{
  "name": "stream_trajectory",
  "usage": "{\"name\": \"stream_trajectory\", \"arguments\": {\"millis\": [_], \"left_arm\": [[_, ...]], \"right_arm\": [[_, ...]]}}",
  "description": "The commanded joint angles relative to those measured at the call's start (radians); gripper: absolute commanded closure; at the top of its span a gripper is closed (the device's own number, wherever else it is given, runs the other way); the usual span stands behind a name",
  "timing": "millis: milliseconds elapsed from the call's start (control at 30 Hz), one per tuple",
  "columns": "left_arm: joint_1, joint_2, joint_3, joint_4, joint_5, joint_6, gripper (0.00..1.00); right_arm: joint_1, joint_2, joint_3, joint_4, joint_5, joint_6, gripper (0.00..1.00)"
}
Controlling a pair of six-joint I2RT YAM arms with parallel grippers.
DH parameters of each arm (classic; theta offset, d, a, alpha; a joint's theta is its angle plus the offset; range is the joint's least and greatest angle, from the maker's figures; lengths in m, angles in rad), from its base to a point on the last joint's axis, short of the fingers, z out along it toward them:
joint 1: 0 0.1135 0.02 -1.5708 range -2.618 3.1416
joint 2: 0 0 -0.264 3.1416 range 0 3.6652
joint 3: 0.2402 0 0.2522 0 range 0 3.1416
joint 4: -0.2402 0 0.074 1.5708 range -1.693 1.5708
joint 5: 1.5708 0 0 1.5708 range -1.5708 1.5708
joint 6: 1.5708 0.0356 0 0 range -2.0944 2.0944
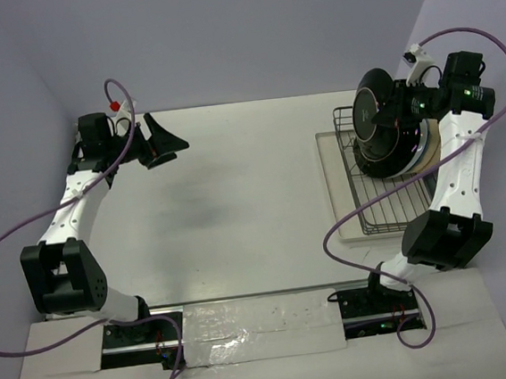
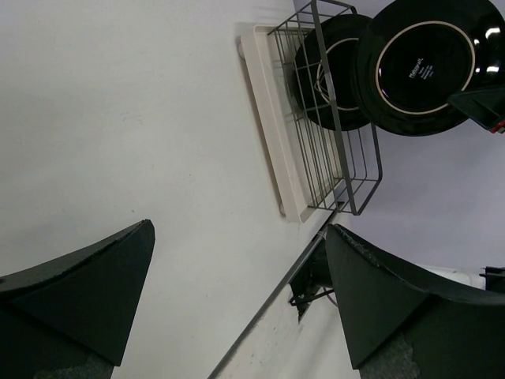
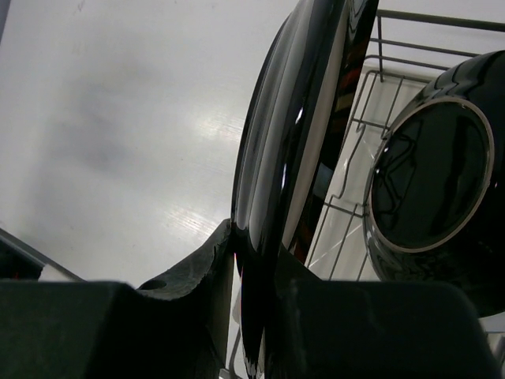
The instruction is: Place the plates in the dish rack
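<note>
Right gripper pinches a black plate by its rim, upright over the rack. Left gripper gapes empty above bare table.

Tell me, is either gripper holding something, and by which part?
The right gripper holds a dark plate by its rim, over the dish rack. The left gripper is open and empty.

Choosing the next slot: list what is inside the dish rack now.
At the far end of the dish rack, a dark-backed plate stands on edge, pale rims beside it. Near slots look bare. The held plate and right arm hide the rest.
</note>
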State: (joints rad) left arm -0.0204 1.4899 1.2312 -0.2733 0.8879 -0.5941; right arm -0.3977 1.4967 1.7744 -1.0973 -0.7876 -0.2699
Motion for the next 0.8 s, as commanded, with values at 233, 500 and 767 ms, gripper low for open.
{"name": "stream_trajectory", "arguments": {"millis": [233,500,767], "left_arm": [[-0.004,0.012,0.047,0.025,0.048,0.001,0.01],[-0.003,0.021,0.054,0.013,0.045,0.008,0.01],[-0.003,0.030,0.057,0.014,0.046,0.002,0.01]], "right_arm": [[-0.023,0.045,0.034,0.073,-0.009,-0.098,1.00],[-0.027,0.065,0.007,0.060,-0.033,-0.111,1.00],[-0.032,0.085,0.007,0.031,-0.058,-0.120,1.00]]}}
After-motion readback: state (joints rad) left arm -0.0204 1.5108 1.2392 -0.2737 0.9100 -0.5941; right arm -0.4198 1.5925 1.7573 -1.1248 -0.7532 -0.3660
